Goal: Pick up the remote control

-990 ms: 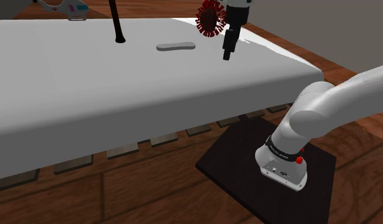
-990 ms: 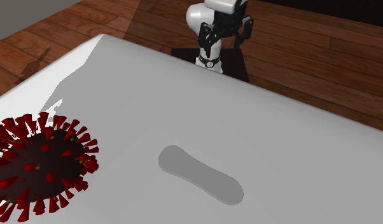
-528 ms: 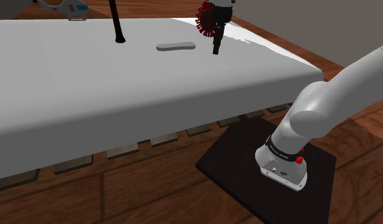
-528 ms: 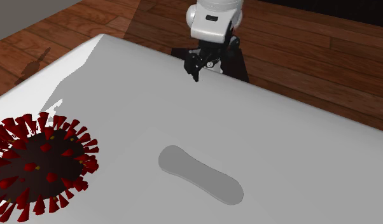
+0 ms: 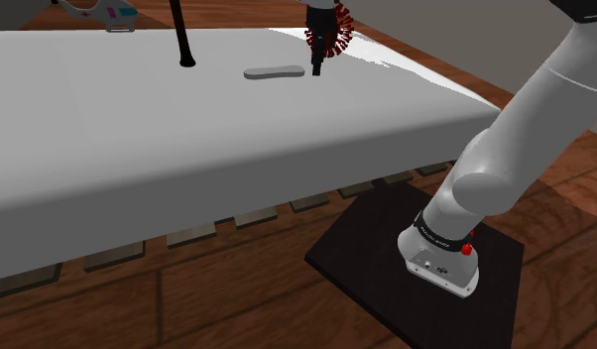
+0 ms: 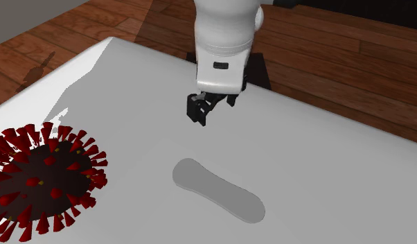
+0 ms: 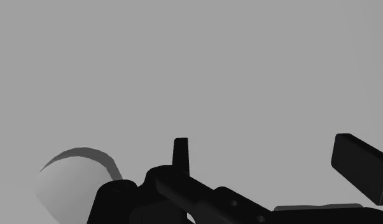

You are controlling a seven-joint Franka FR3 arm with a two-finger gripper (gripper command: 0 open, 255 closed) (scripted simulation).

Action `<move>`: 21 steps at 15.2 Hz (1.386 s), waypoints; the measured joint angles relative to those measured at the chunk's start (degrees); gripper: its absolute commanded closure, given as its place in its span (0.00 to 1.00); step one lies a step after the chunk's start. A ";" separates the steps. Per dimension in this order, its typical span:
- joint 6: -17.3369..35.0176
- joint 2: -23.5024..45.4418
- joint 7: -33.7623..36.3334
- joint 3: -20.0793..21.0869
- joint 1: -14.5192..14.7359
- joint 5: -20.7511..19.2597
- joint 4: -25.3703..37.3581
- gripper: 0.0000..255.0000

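Observation:
The remote control [image 5: 274,71] is a flat, grey, elongated slab with rounded ends, lying on the white table [image 5: 138,129]. In the second exterior view the remote control [image 6: 217,189] lies near the bottom edge. My black gripper [image 5: 317,66] hangs just off the remote's end at the shoulder view's right, pointing down at the tabletop. The second exterior view has the gripper [image 6: 200,113] a little above the surface, short of the remote and not touching it. Through the wrist camera the gripper [image 7: 266,149] is open with nothing between its fingers [image 7: 180,154], and a rounded end of the remote [image 7: 66,188] lies off to one side.
A dark red spiky ball [image 6: 41,180] sits on the table close to the remote and is partly behind the hand as the ball [image 5: 338,30]. A black post [image 5: 183,40] stands on the table at the remote's far side. The table's edge [image 5: 287,169] faces the stand [image 5: 386,258].
The arm has reached out over the table. The gripper moved toward the shoulder view's left, from beside the spiky ball to just off the remote's end. The remote has not moved.

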 measured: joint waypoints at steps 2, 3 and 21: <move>0.38 4.42 -3.64 -0.29 0.03 0.58 4.33 0.00; 0.29 6.58 -5.68 -0.50 -0.14 0.88 6.75 0.00; 0.96 30.31 -21.11 1.32 -1.43 3.89 31.38 1.00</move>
